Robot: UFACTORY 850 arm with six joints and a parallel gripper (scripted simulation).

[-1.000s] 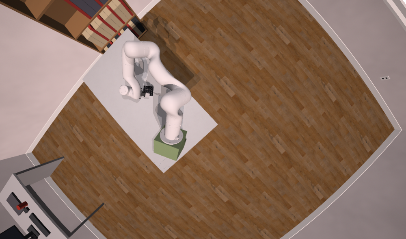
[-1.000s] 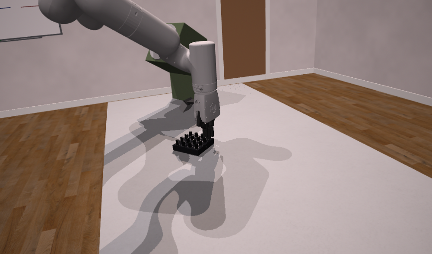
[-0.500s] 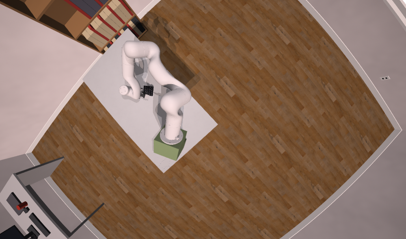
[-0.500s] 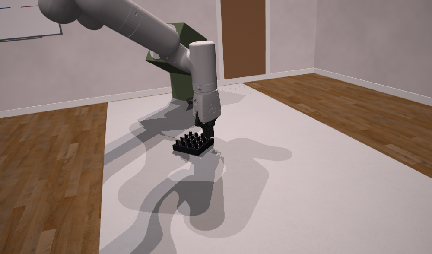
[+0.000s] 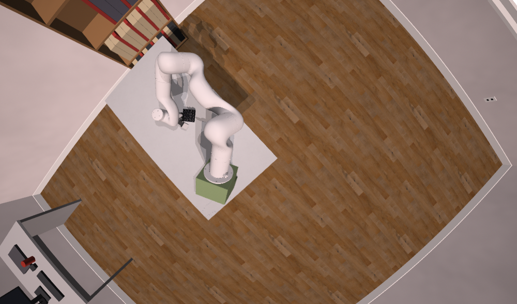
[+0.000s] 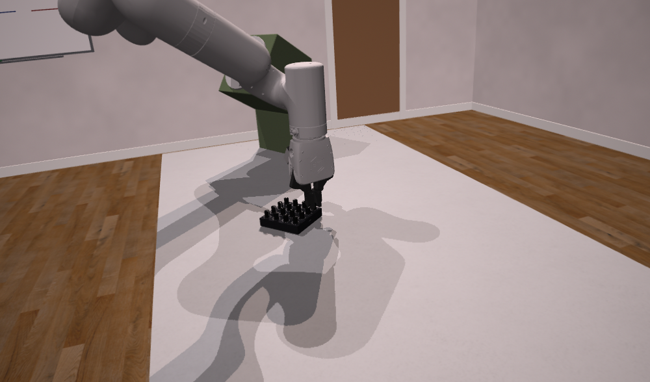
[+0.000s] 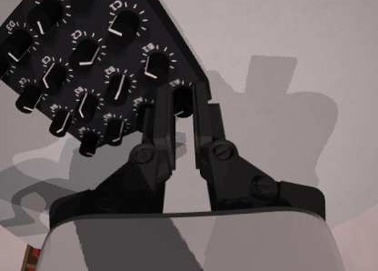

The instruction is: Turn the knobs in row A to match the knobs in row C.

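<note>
The black knob box (image 5: 187, 114) (image 6: 290, 217) stands on the pale table top (image 5: 152, 152) (image 6: 431, 286). In the wrist view it lies at the upper left, turned on a diagonal. The names C1 and B1 run down its right edge toward the fingers. My gripper (image 7: 183, 101) (image 6: 314, 203) points straight down over the box's near corner. Its two black fingers are shut on the sides of corner knob A1 (image 7: 184, 105). That knob's white line is partly hidden by the fingers. The white lines of most other knobs show plainly.
The arm's green pedestal (image 5: 215, 188) (image 6: 273, 119) stands at one end of the table top. A bookshelf (image 5: 114, 18) stands past the far corner. Wooden floor (image 5: 343, 133) surrounds the table. The arm's long links arch over the box.
</note>
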